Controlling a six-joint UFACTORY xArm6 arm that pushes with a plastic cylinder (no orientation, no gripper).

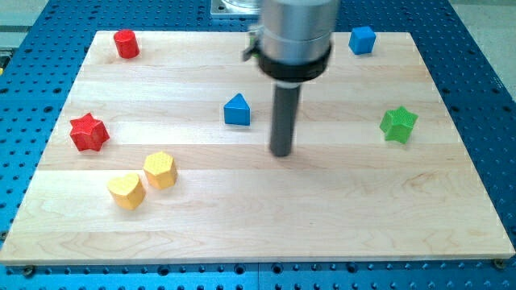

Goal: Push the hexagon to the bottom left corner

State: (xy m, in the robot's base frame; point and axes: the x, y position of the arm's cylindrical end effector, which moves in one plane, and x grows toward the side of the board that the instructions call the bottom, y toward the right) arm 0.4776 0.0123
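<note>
The yellow hexagon (160,169) lies at the view's lower left on the wooden board (339,217). A yellow heart-shaped block (126,190) sits just below and left of it, almost touching. My tip (280,151) is near the board's middle, well to the right of the hexagon and apart from every block. A blue triangle (237,109) is up and left of the tip.
A red star (88,132) lies at the left edge. A red cylinder-like block (126,43) is at the top left. A blue cube (362,39) is at the top right. A green star (398,124) is at the right.
</note>
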